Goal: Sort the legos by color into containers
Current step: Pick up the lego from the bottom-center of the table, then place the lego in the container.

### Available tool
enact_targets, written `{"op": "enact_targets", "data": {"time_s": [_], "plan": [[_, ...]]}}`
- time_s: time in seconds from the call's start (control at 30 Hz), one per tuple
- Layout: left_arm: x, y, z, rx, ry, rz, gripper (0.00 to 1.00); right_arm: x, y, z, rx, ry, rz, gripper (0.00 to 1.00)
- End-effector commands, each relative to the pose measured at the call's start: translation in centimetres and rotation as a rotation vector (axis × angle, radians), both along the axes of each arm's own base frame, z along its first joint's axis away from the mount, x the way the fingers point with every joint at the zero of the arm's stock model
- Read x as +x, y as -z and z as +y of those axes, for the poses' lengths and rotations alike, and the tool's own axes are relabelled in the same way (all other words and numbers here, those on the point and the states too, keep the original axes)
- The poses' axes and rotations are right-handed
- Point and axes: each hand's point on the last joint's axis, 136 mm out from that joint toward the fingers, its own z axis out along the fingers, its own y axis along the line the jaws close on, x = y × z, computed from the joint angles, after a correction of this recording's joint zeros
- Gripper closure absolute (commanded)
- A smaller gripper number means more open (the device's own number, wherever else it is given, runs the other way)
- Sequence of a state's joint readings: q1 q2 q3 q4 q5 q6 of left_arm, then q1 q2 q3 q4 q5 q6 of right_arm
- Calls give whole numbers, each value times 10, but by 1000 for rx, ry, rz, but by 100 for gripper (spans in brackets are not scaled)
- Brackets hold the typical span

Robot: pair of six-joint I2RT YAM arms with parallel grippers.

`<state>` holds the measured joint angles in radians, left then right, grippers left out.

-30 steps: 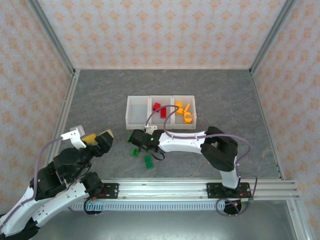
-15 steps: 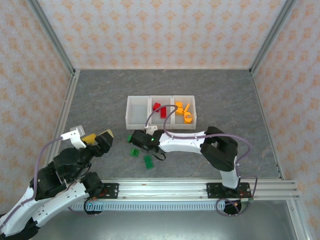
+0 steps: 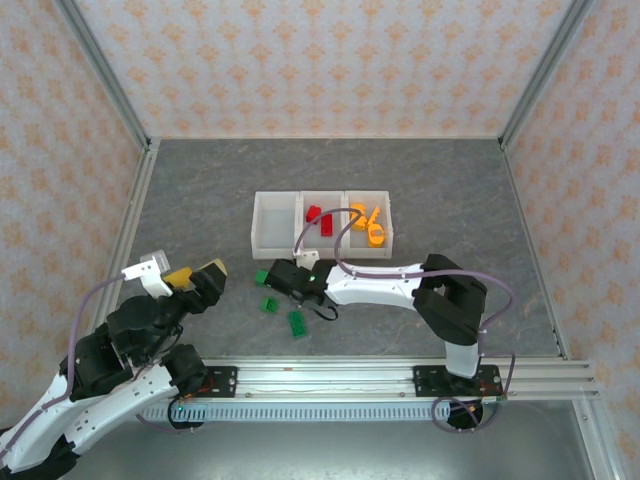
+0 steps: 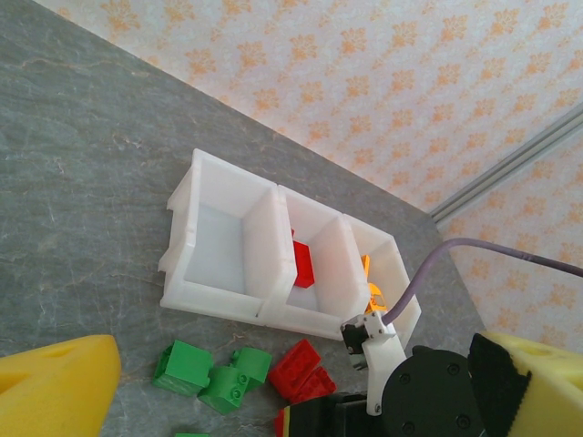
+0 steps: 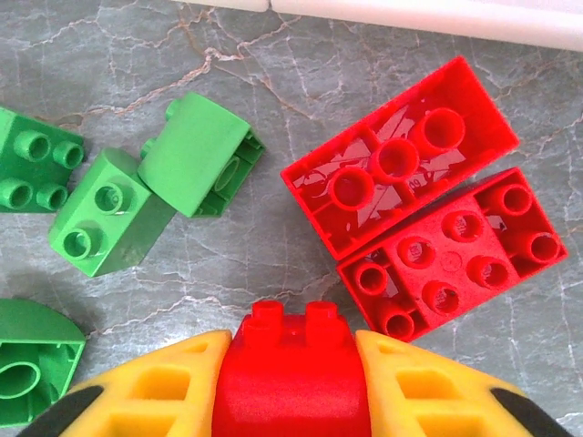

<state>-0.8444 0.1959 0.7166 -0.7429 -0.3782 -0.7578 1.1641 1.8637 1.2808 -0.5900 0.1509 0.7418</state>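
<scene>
The right gripper [image 5: 293, 350] is closed on a red brick [image 5: 293, 396], its yellow fingers [image 5: 155, 391] pressing the two sides and the studs pointing forward. It sits low over the table [image 3: 180, 190], just on the near side of the containers [image 3: 320, 250], which stand around the middle of the table, well away from every edge.

Just ahead of the fingers lie two loose red bricks, one upturned [image 5: 401, 168] and one studs-up [image 5: 451, 255], touching each other. To their left is a cluster of green bricks [image 5: 196, 155]; more green ones [image 3: 297, 321] lie towards the near edge.

The middle bin [image 3: 322, 238] already has red in it, the right bin [image 3: 368, 245] orange pieces, and the left bin [image 3: 275, 240] looks empty.

The main risk, as I judge it, is the grip. The held brick looks rounded, so it could twist or slip out during the lift. A low or forward path could shove the loose red pair against the bin wall [image 5: 410, 23], or catch the rim. The bins are narrow and joined, so a release slightly off centre could put red among the orange.

The left gripper [image 3: 197, 272] waits wide open and empty near the table's left edge, well clear.
</scene>
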Motion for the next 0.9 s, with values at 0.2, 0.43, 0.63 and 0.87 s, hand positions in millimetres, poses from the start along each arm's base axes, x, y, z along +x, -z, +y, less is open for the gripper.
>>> {"op": "enact_targets", "data": {"time_s": [0.2,0.43,0.63,0.87], "plan": [[3,0,0,13,-10,-4,1,23,-68,5,13,-44,-144,77],[4,2,-3,27,-5,5,1,87,-124,-23,-55,-3,-291,77],[4,2,-2,27,-9,4,1,148,-131,-51,-53,49,-330,77],[5,4,-1,27,-17,9,1,188,-110,-55,-48,26,-278,77]]}}
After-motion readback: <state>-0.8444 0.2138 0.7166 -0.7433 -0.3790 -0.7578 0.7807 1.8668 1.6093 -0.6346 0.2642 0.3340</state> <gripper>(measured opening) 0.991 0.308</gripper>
